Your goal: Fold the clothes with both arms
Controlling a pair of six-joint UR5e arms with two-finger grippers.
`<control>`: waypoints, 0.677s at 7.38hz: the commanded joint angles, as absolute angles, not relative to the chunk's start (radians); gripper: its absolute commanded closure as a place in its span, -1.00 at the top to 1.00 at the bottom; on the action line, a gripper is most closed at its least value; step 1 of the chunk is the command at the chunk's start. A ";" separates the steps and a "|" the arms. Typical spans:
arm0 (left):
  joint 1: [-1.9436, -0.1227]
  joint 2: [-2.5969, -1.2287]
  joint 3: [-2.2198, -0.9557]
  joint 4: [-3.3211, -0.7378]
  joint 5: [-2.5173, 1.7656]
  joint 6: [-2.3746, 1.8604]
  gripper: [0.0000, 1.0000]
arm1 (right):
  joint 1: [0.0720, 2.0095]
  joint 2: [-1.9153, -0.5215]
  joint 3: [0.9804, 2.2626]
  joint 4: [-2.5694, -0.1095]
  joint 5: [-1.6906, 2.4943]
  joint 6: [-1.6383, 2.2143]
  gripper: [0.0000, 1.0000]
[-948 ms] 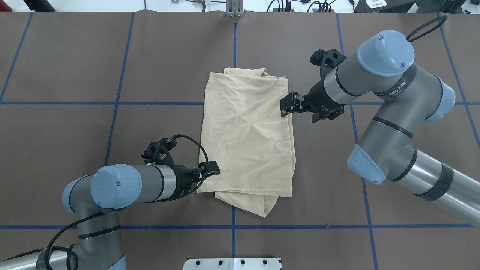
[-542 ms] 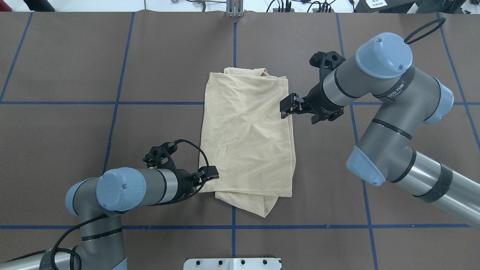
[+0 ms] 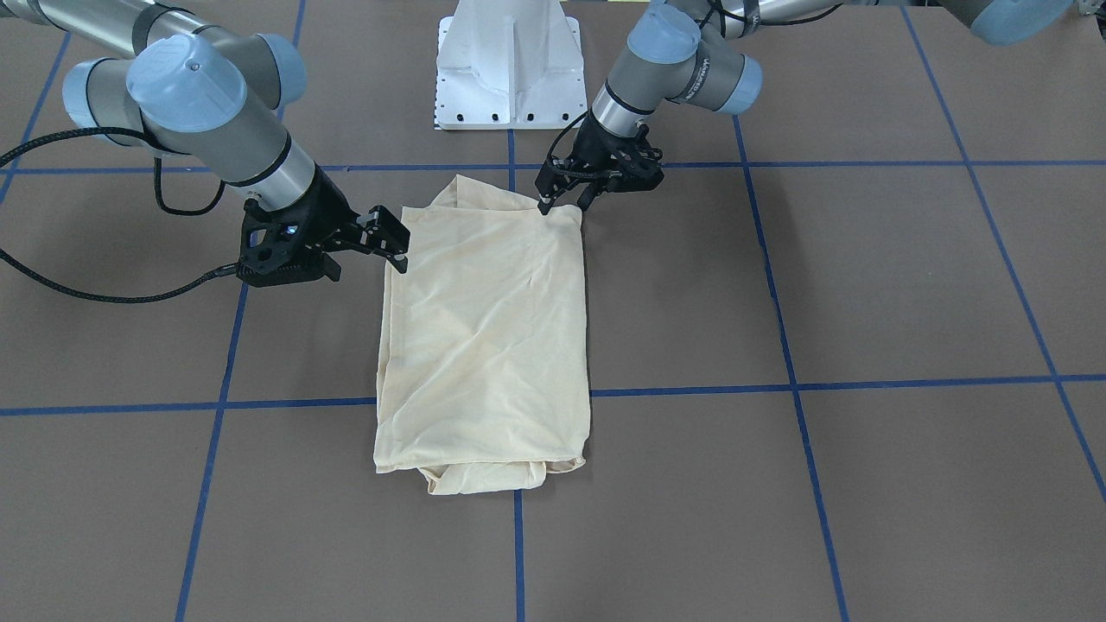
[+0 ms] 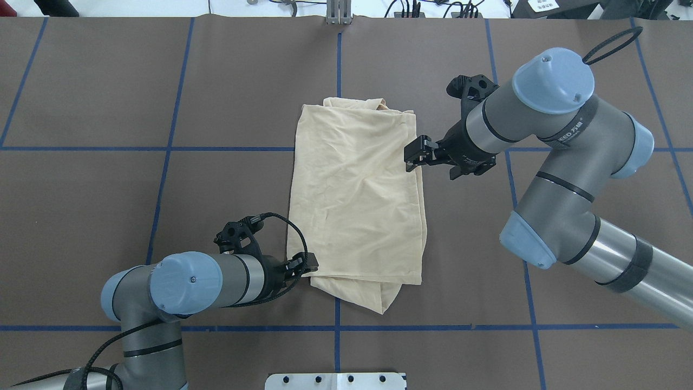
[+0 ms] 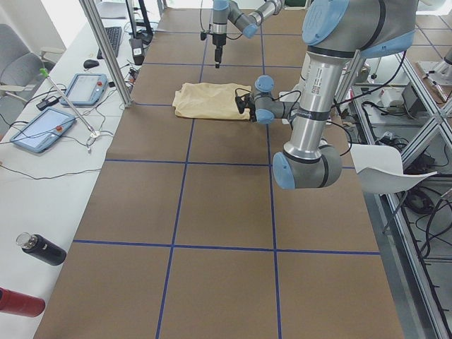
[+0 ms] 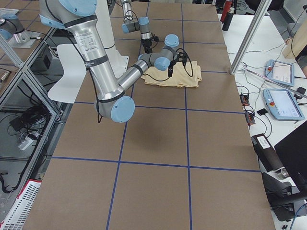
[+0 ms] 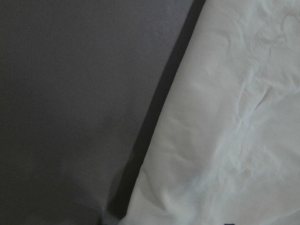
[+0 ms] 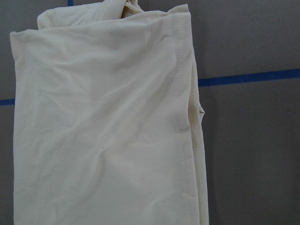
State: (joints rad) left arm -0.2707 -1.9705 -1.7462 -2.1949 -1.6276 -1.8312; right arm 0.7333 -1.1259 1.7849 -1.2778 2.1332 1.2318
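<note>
The pale cream-yellow shirt point(image 4: 357, 200) lies folded in a rough rectangle at the table's middle, plain side up; print and label are hidden. It also shows in the front view point(image 3: 484, 328). My left gripper point(image 4: 307, 265) is low at the shirt's near-left corner, fingers apart and empty; the front view point(image 3: 562, 204) shows both fingertips beside that corner. The left wrist view shows only the shirt's edge point(image 7: 225, 131) on brown table. My right gripper point(image 4: 412, 157) hovers open over the shirt's right edge, also seen in the front view point(image 3: 393, 240). The right wrist view looks down on the hem point(image 8: 180, 93).
The brown table carries a grid of blue tape lines point(image 4: 335, 327). The white pedestal base point(image 3: 505, 60) stands at the robot's side of the table. A side bench holds tablets point(image 5: 85, 88) and bottles point(image 5: 42, 248) past the table's far edge.
My left gripper has slid along the shirt's left edge toward the robot, down to the near-left corner. The right gripper has barely moved. The shirt lies as before.
</note>
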 commanded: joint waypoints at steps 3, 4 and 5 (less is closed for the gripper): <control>-0.273 -1.968 -1.746 -2.194 -1.626 -1.824 0.27 | 0.733 -1.124 1.781 -1.278 2.134 1.230 1.00; -0.273 -1.970 -1.746 -2.194 -1.625 -1.824 0.21 | 0.733 -1.124 1.779 -1.278 2.134 1.232 1.00; -0.273 -1.970 -1.744 -2.192 -1.624 -1.825 -0.33 | 0.733 -1.124 1.779 -1.278 2.134 1.230 1.00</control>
